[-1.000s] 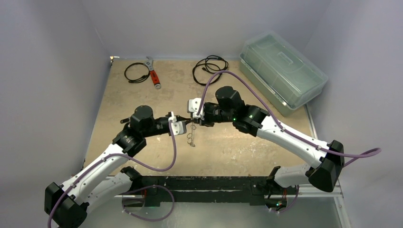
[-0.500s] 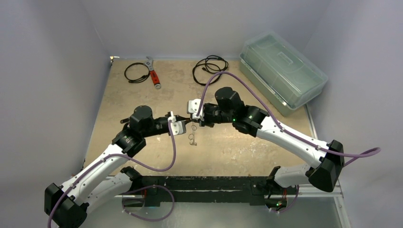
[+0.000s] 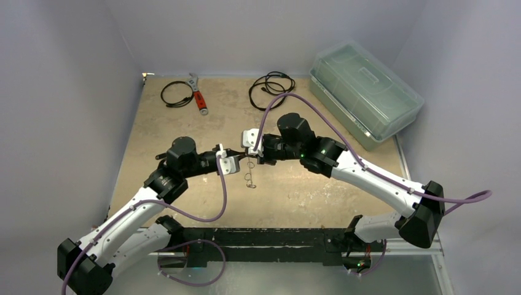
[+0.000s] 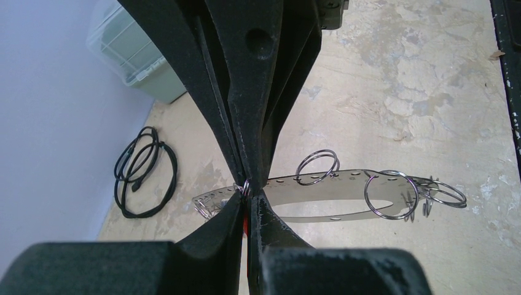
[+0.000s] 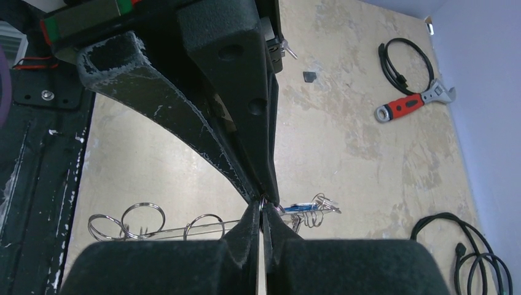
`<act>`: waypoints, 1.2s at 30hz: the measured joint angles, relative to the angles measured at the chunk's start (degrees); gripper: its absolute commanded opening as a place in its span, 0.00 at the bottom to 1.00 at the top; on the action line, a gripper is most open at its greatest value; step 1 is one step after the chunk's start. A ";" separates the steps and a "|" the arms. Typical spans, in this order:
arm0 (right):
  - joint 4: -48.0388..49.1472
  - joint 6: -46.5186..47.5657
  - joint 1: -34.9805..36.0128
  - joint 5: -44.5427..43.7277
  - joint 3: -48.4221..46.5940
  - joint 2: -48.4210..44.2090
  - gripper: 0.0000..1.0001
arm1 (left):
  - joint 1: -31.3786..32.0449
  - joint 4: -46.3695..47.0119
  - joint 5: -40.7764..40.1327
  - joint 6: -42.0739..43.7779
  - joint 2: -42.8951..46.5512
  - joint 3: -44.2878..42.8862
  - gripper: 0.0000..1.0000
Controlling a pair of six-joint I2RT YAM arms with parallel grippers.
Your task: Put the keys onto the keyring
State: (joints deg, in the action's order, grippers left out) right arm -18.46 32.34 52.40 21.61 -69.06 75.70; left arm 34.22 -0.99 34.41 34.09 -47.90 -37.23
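Top view: above the middle of the surface (image 3: 295,190), the left end effector (image 3: 236,154) and right end effector (image 3: 249,157) meet tip to tip, with the keyring (image 3: 248,178) dangling between them.

Left wrist: the jaws are closed on a red key.

Right wrist: the jaws are closed on the keyring's small end ring, with a blue key (image 5: 301,208) just beside them.

The keyring is probably light, thin, slippery and stiff. It is best pinched at the band, not at the loose rings.

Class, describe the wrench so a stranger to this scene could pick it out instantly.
Look to the far edge of the table, left of the clear plastic box. Between two black cable coils lies the wrench. Only it has a red handle with silver metal ends.
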 measured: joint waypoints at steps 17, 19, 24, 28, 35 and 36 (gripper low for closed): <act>4.92 -0.61 -0.02 -2.43 4.57 -6.47 0.00 | -0.02 5.09 -0.22 -0.46 5.90 0.35 0.31; 6.08 -0.85 -0.02 -2.43 5.31 -8.35 0.00 | -0.04 6.12 -0.20 -0.55 6.34 0.52 0.29; 8.61 -1.46 -0.02 -2.40 5.81 -11.02 0.00 | -0.09 9.05 0.83 -2.01 6.43 0.94 0.27; 9.88 -1.62 -0.02 -2.40 5.90 -11.17 0.00 | -0.09 10.67 2.86 -3.04 6.38 1.53 0.27; 10.34 -1.75 -0.02 -2.21 6.43 -11.17 0.00 | -0.09 12.15 4.72 -3.50 5.57 1.53 0.24; 10.34 -1.77 -0.02 -2.10 6.43 -11.19 0.00 | -0.09 12.15 4.81 -3.50 5.31 1.53 0.24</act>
State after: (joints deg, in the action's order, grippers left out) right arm -8.12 30.57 52.38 19.51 -62.63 64.51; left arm 34.13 11.16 39.22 30.59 -42.59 -35.70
